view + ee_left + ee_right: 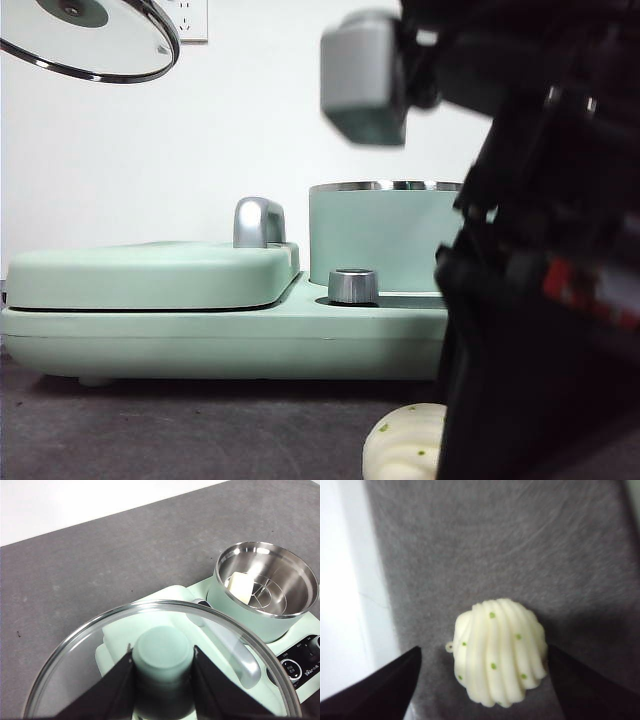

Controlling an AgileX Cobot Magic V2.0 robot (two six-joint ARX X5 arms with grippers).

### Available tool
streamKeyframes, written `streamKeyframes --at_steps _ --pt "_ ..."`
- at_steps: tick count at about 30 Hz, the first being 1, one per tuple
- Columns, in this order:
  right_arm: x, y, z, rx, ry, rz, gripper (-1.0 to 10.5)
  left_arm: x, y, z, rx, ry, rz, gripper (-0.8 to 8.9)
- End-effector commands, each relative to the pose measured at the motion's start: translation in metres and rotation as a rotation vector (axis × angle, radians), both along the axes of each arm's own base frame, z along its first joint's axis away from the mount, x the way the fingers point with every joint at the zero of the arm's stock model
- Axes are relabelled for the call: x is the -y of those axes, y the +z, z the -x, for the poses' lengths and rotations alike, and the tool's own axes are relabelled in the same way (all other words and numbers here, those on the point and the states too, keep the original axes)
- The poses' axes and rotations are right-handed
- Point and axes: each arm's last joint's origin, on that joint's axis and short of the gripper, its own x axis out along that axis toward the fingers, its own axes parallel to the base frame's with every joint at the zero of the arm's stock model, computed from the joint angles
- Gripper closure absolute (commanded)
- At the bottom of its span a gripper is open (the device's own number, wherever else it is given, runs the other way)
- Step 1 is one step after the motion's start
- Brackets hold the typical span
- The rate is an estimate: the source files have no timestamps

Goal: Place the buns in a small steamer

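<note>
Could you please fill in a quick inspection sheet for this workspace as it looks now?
Surface: dark grey mat.
Job's things: smooth bun inside the open steamer pot; twisted bun on the mat.
Clutter: nothing seen.
Grippers: left claw shut on the lid knob, glass lid held aloft; right claw open around the twisted bun.
Cables: nothing seen.
Surroundings: griddle, white wall, socket.

twisted bun (497, 652): cream, green flecks | steamer (385, 235): mint-green, steel rim

Bright even light, right wrist view blurred, soft shadows
</note>
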Motion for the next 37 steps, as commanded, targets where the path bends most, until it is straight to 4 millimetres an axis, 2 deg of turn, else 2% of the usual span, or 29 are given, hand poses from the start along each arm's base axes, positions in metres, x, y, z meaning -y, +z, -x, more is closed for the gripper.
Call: streamKeyframes --at_steps 1,3,6,11,18,23,26,30,34,37 --pt "-0.006 -0.006 0.001 -0.008 0.017 0.020 6.8 0.001 0.007 -0.002 0.039 -0.003 0.006 7.98" --pt "-0.006 -0.008 0.001 0.002 0.006 0.037 7.5 0.001 0.007 -0.002 0.039 -0.003 0.006 7.98" --pt "-0.006 -0.005 0.002 0.002 -0.008 0.024 7.6 0.001 0.007 -0.002 0.041 -0.005 0.004 7.98" --pt "0.002 0.019 0.004 0.017 -0.099 -0.006 7.6 0.001 0.007 -0.002 0.041 -0.005 0.004 7.98" --pt "0.021 0.085 0.007 0.027 -0.268 -0.077 7.6 0.001 0.007 -0.002 0.045 -0.005 0.005 7.98" --pt "0.031 0.138 0.001 0.026 -0.380 -0.145 7.6 0.001 0.007 -0.002 0.045 -0.005 0.005 7.98" --pt "0.032 0.167 -0.011 0.062 -0.432 -0.212 7.6 0.001 0.007 -0.002 0.046 -0.005 0.005 7.98" --pt "0.029 0.191 -0.038 0.114 -0.509 -0.261 7.6 0.001 0.007 -0.002 0.046 -0.005 0.004 7.98" --pt "0.023 0.199 -0.076 0.138 -0.567 -0.242 7.6 0.001 0.007 -0.002 0.047 -0.007 0.002 7.98" --pt "0.018 0.195 -0.106 0.145 -0.591 -0.202 7.6 0.001 0.007 -0.002 0.047 -0.007 0.002 7.98"
